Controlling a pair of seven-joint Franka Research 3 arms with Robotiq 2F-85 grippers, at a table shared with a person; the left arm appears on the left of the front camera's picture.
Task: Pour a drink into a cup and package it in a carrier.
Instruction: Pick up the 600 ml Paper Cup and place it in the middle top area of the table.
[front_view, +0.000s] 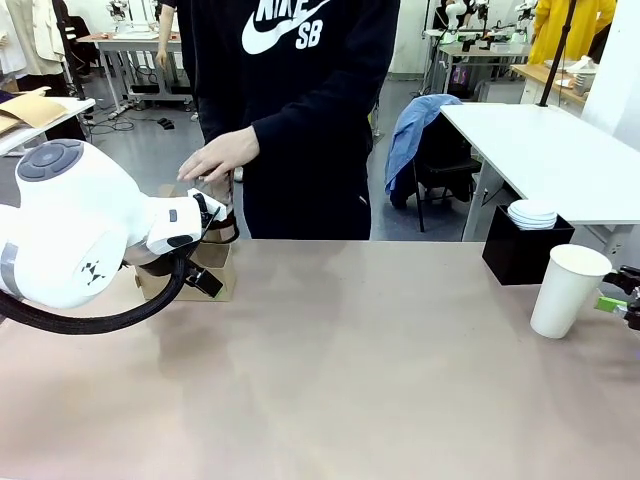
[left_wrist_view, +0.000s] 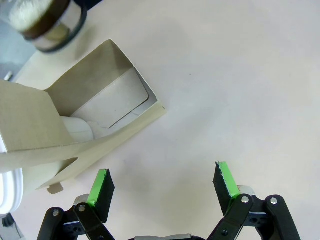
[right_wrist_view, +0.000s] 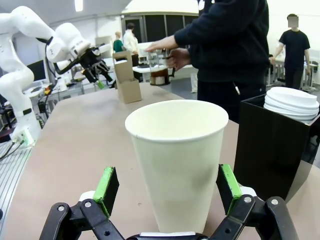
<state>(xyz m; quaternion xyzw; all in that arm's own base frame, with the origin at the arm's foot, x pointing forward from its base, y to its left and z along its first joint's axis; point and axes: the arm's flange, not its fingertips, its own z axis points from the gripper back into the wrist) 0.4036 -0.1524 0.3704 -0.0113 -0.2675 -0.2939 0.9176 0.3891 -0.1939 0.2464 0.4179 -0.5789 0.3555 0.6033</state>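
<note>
The right gripper (right_wrist_view: 167, 183) sits lowest in the right wrist view. Its jaws are wide and flank the tall white paper cup (right_wrist_view: 176, 135) without clamping it, and the cup looks empty. I judge the gripper is placed to steady or take the cup for pouring. Just right of the cup stands a black square box (right_wrist_view: 270, 150) stacked with white lids (right_wrist_view: 292, 102).

Farther back, at upper centre, the person's hand (right_wrist_view: 176, 57) holds the dark brown drink (right_wrist_view: 159, 77) in a clear glass vessel. It is well apart from the cup, so pouring seems not yet begun.

In the left wrist view the left gripper (left_wrist_view: 163, 183) hangs wide open over the bare beige table (left_wrist_view: 240, 90). The brown cardboard carrier (left_wrist_view: 100, 95), left of centre, lies just beside one of its fingers. The gripper is probably waiting to hold the carrier once the cup is filled.
</note>
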